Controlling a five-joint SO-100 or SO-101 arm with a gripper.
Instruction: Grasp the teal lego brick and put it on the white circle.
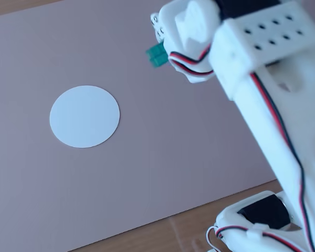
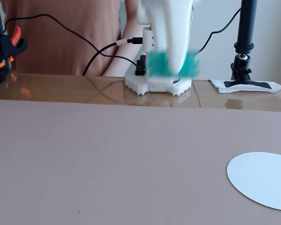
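The teal lego brick is held in the claw, clear of the pink mat that covers most of the counter. In a fixed view from above, only one end of the brick shows, projecting to the left from under the white claw housing; the rest is hidden by the arm.

In a fixed view at counter level, the brick appears as a blurred teal band crossing behind one white claw finger. Teal shows on both sides of that finger. The claw is clamped on the brick, with the brick held crosswise to the finger. Fine detail of the contact cannot be resolved because of the blur.

The white circle lies flat on the mat. In the view from above it sits well to the left of and below the held brick, with bare mat between the two. In the counter-level view the circle is at the lower right, partly cut off by the picture edge, and the brick is raised well above and to the left of it.

The arm base stands at the far edge of the counter.
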